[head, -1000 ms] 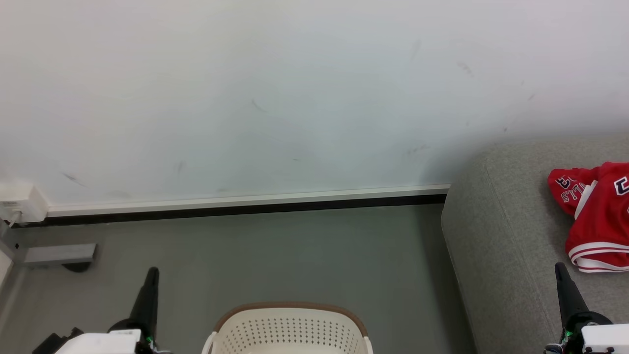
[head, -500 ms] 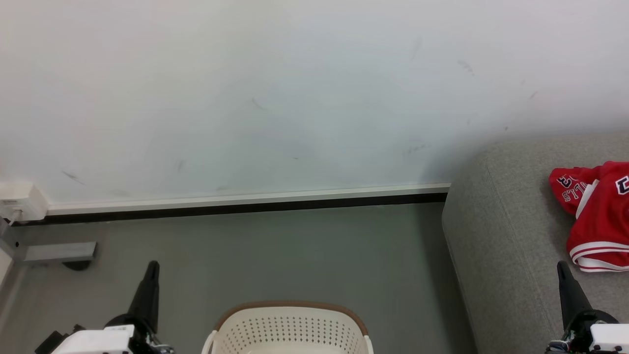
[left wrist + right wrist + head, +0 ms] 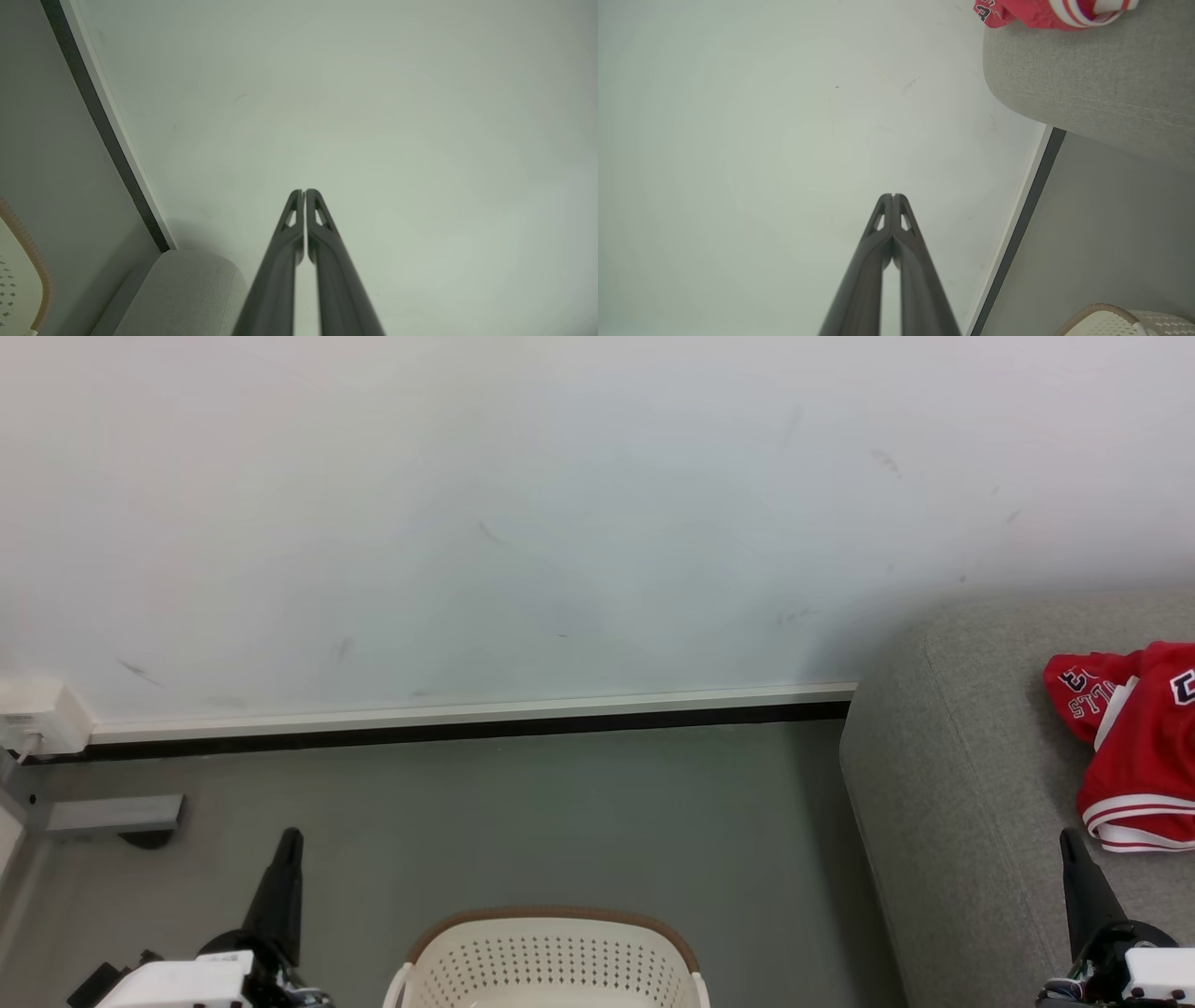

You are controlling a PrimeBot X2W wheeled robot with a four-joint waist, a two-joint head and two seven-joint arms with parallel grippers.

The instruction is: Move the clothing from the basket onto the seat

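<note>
Our left gripper (image 3: 290,835) has barely moved; it and the right gripper (image 3: 1067,835) are clenched, empty. Some clothing (image 3: 1134,747) lies at the sofa (image 3: 952,784) end; next we probably check the basket (image 3: 551,961).

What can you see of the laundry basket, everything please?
The basket is cream-white, plastic by its look, with rows of small holes in its wall, a brown rim and pale side handles. It stands upright, apparently on the grey floor, left of the sofa and apart from it. The picture's bottom edge cuts it off, hiding its contents.
</note>
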